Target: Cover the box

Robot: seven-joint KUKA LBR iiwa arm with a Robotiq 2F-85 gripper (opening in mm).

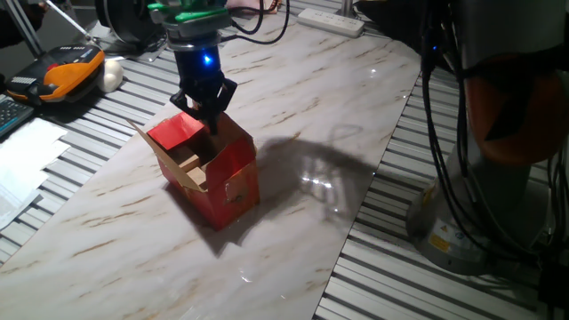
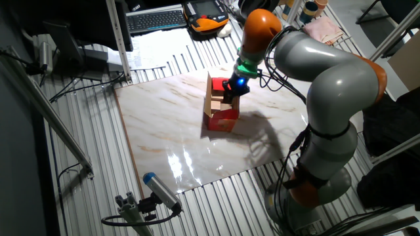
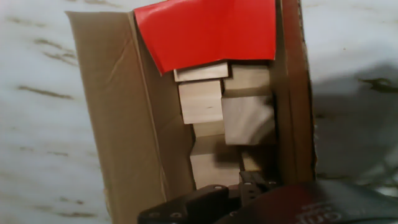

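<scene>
Hand view — glossy red box (image 3: 205, 37), brown inside.

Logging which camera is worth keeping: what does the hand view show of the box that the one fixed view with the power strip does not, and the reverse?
The hand view shows more of the pale wooden blocks stacked inside the box. Only the fixed view shows the box's red outer walls and the gripper above its rim. Both show one red flap folded partly over the opening, the rest open.
</scene>
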